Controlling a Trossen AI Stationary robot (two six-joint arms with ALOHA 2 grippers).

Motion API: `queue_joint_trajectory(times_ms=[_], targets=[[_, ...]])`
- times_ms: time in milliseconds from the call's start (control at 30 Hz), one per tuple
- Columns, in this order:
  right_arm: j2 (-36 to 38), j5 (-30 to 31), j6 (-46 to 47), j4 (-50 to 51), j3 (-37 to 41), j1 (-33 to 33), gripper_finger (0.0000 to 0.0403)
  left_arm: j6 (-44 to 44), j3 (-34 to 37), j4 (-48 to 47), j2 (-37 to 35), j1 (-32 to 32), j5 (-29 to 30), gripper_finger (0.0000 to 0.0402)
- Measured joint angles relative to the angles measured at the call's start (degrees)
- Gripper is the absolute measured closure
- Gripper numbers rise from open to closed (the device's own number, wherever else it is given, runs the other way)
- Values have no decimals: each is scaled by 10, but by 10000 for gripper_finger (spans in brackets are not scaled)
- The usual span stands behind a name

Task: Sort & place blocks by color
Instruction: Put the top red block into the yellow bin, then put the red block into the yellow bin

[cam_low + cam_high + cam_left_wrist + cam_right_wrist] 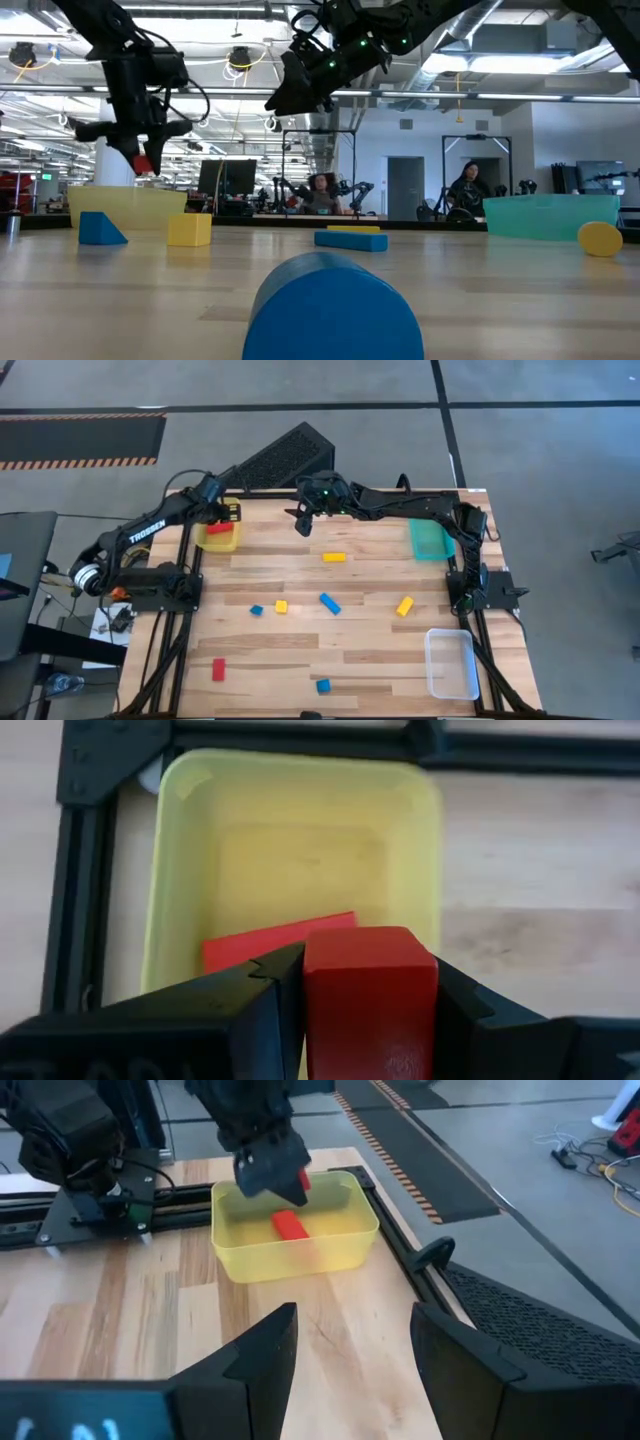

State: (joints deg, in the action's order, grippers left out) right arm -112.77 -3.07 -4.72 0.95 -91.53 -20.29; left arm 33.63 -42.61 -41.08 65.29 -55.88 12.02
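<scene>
My left gripper [222, 518] hangs over the translucent yellow tray [220, 540] at the table's far left and is shut on a red block [370, 1000]. A second red block [275, 942] lies flat on the tray's floor. My right gripper [303, 522] is open and empty, raised over the far middle of the table, and its fingers [265, 1355] point toward the yellow tray [295, 1240]. Loose on the table lie a yellow bar [333, 557], a blue bar [329, 603], a yellow cube [281, 606], a small blue block [256, 610], a yellow block [404, 606], a red block [218, 669] and a blue block [323, 686]. My left gripper pinches the red block by two opposite sides [312, 990] between its two fingers. The fingers come from above, pointing down. The block is lifted clear, above the yellow tray's floor and the red block lying there; its lower end shows below the fingers in the low view [143, 164].
A teal tray [430, 540] stands at the far right and a clear tray [450, 663] at the near right. A dark slotted box [285, 455] sits behind the table's far edge. The middle of the table holds only the scattered blocks.
</scene>
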Motion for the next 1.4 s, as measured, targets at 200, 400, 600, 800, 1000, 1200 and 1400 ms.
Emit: queue_joint_trajectory(times_ms=[200,400,600,800,1000,1200,1400], targets=[[-11,-3,10,5,1,0,187,15,0,-8,39,0,37,286],[-19,-22,53,19,1,3,187,25,0,-6,45,-1,42,232],[-18,-35,69,53,0,30,187,-28,0,-31,32,-1,22,169],[-13,-32,144,62,0,75,187,-51,0,-31,-4,1,9,164],[-13,7,235,43,0,134,187,-91,2,-30,-96,44,-43,191],[-13,100,305,29,0,199,187,-72,2,-30,-201,144,-55,218],[-13,221,334,28,0,263,187,-42,2,-38,-269,271,-58,232]])
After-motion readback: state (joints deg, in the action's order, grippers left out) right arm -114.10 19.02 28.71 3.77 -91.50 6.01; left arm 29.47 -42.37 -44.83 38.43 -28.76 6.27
